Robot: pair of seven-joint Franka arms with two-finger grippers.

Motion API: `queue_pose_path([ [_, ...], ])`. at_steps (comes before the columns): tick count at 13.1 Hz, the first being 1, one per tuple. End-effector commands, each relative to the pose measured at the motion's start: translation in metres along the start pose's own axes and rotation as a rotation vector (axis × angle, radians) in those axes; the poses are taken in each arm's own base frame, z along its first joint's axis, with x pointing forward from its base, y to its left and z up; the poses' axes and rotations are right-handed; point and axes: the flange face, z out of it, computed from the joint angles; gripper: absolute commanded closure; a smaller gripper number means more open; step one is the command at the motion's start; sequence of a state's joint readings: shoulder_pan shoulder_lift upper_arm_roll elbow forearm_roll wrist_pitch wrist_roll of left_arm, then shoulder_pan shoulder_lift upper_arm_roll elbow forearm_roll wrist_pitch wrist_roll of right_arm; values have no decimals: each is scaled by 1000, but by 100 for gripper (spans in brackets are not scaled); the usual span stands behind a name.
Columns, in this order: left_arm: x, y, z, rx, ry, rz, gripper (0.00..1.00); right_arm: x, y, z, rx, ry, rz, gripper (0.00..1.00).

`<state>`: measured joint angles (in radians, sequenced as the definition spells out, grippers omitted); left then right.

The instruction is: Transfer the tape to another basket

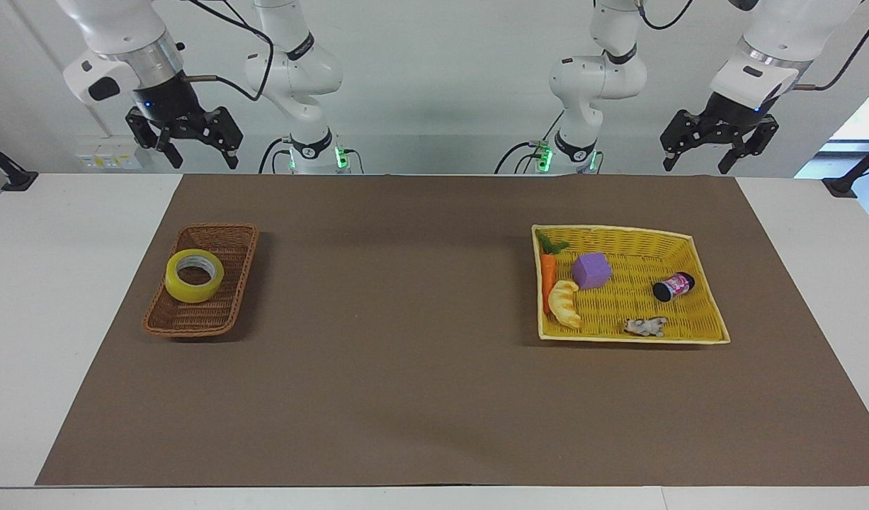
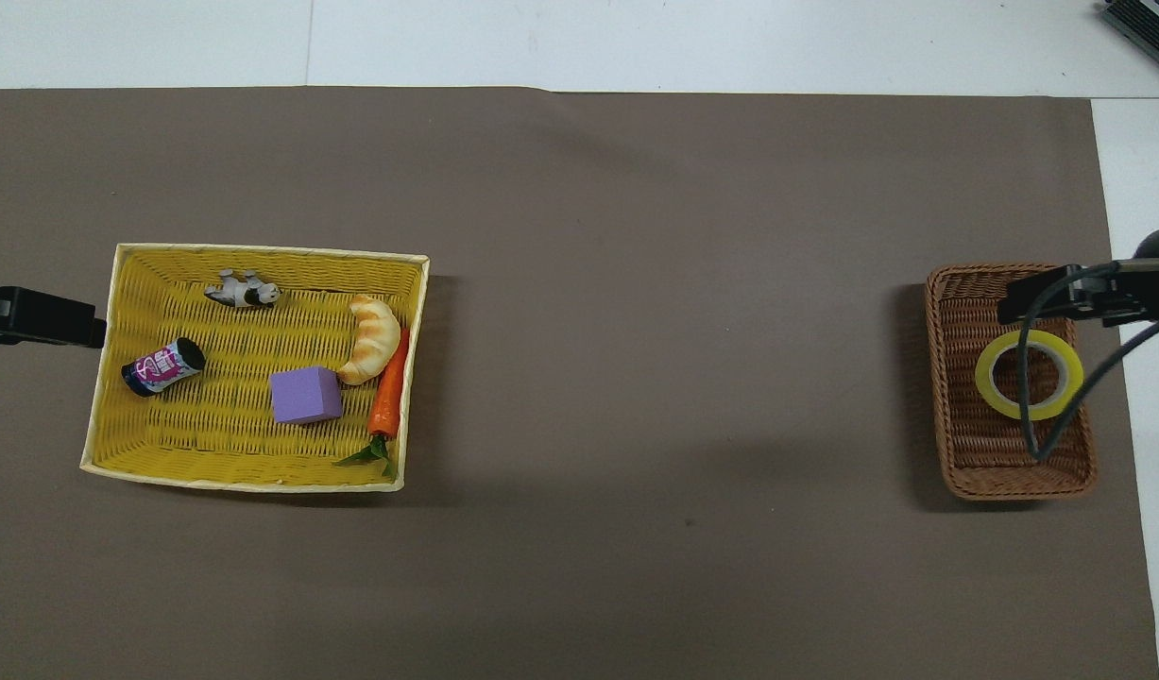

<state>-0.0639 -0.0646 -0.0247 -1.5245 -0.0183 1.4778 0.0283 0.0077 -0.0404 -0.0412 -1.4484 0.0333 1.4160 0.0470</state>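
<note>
Covering the white table, a flat brown mat (image 1: 406, 368) fills mid-frame. Yellow packing tape roll (image 1: 194, 275) lies inside the dark-brown wicker basket (image 1: 225, 312), lower left; right gripper (image 1: 193, 149), fingers apart, hangs upper left, well above. Left gripper (image 1: 697, 161) waits, fingers apart, upper right.

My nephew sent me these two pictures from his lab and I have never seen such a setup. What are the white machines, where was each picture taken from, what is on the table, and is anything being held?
The white machines are two robot arms, each ending in a two-finger gripper. One picture faces them from across the table; the other looks down from above the table's middle.

The right gripper and the left gripper both hang open and raised at opposite ends of the table. Neither holds anything.

On the brown mat, a roll of yellow tape lies in a small brown wicker basket toward the right arm's end. Toward the left arm's end, a yellow tray holds a purple cube, a carrot, a croissant, a small can and a toy animal.
</note>
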Motion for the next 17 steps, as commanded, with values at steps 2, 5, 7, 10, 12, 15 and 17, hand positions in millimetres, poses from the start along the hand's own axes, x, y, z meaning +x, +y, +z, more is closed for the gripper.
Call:
queue_pose_path([
  [2,-3,-3,0,16,-11,3,0,-19,6,-9,-5,5,18,0],
  [5,-3,-2,0,16,-11,4,0,-20,8,-10,-76,7,-54,0],
  [7,-3,-2,0,16,-11,4,0,-20,9,-10,-98,6,-55,0],
  [10,-3,-2,0,16,-11,4,0,-20,8,-9,-61,-3,-56,0],
  [12,-3,-2,0,16,-11,4,0,-22,4,-13,-55,6,-71,0],
  [15,-3,-2,0,16,-11,4,0,-28,-3,-16,-22,4,-83,0],
  [17,-3,-2,0,16,-11,4,0,-29,-1,-15,-16,-10,-80,0],
])
